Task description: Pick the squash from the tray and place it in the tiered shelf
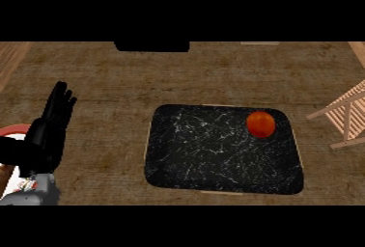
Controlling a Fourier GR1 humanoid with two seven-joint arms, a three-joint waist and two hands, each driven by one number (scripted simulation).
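left hand [44,132] — we rest it at the view's left, fingers [60,99] straight, holding nothing | squash [261,124] well right of our fingers, in tray [214,164] on bench [107,72] | tiered shelf [347,116] farther right

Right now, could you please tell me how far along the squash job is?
Nothing looks done: the round orange squash lies on the black marbled tray. Nothing is held; the left robot hand rests open at the left. Grasping it and placing it in the wooden tiered shelf remain.
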